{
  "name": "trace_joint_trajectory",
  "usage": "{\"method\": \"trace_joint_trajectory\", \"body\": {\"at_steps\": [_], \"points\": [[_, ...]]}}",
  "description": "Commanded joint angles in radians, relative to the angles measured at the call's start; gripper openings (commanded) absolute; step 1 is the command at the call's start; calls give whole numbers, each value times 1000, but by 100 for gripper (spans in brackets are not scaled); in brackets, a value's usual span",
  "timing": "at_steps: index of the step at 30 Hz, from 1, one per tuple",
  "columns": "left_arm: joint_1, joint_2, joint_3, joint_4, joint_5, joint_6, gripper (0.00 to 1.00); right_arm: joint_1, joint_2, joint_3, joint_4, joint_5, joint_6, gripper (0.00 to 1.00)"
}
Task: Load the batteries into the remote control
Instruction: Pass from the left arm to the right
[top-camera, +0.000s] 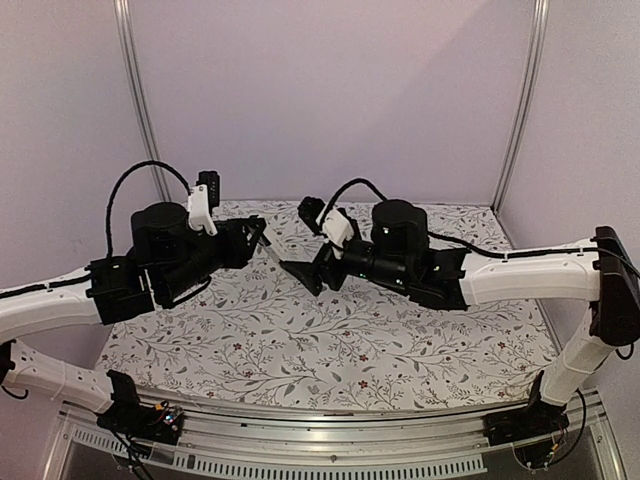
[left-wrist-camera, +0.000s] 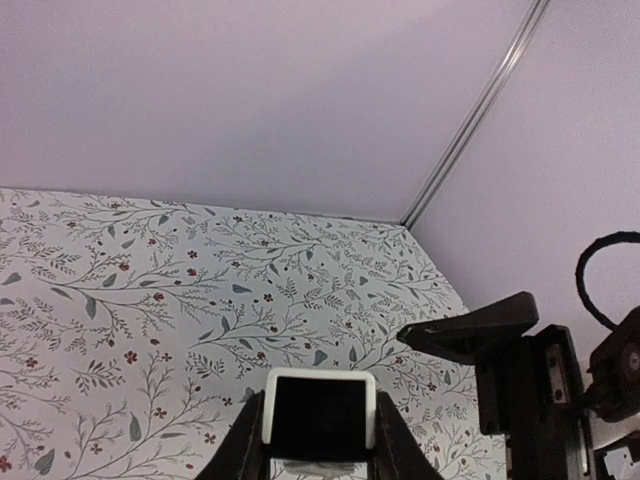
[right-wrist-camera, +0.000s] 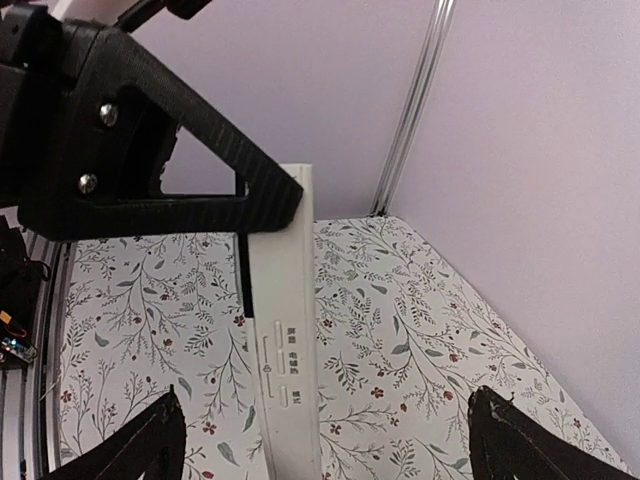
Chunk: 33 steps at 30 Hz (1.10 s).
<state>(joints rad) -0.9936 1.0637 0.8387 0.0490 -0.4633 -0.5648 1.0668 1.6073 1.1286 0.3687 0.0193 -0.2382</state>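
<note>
Near rail (top-camera: 330, 440): aluminium strip along the near edge of the table; the left arm base (top-camera: 140, 415) and right arm base (top-camera: 525, 425) are bolted to it
Table (top-camera: 300, 350): covered by a pale cloth with a leaf and berry print; both forearms reach inward above it and hide part of its middle
Right gripper (top-camera: 300, 272): right of centre above the cloth, jaws spread wide and holding nothing; in its own wrist view the two fingertips (right-wrist-camera: 130, 450) sit at the lower corners, well apart
Remote control (right-wrist-camera: 285, 350): white bar held clear of the cloth, running from the left gripper towards the right gripper; it passes between the right fingertips and touches neither
Left gripper (left-wrist-camera: 318, 455): left of centre, closed on the remote control, one finger against each side of its end
Obstruction: one black left finger (right-wrist-camera: 170, 170) crosses the far part of the bar and hides it in the right wrist view
Remote end (left-wrist-camera: 320, 405): a white frame around a dark interior
Cable (top-camera: 125, 185): black loop above the left wrist
Corner post (top-camera: 520, 100): metal upright, far right
Wall (top-camera: 330, 90): plain pale panel behind the table
</note>
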Motion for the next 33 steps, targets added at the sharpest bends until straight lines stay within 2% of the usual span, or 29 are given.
{"method": "trace_joint_trajectory", "body": {"at_steps": [1,5,8,13,18,22,23,26,27,29,33], "points": [[7,-3,16,-3,-27,-37,0,8,104,45,11,-111,-105,96],[7,-10,13,-1,-31,-30,0,7,151,69,20,-89,-92,88],[10,-10,12,0,-35,-24,0,7,189,87,20,-69,-87,67],[10,-13,9,4,-27,-26,0,7,241,122,22,-46,-63,56],[12,-27,-5,11,-31,-29,0,7,268,143,21,-29,-63,27],[14,-40,-27,40,-32,-8,0,7,264,157,17,-43,-25,16],[12,-41,-34,56,-26,1,7,7,263,162,18,-50,-9,11],[13,-38,-57,106,-16,18,49,7,258,189,18,-64,73,4],[13,-38,-64,119,-15,22,59,7,256,197,17,-70,107,2],[12,-33,-82,141,-28,26,69,7,251,207,19,-81,156,1],[12,-3,-102,160,-43,10,72,7,244,220,40,-134,265,1]]}}
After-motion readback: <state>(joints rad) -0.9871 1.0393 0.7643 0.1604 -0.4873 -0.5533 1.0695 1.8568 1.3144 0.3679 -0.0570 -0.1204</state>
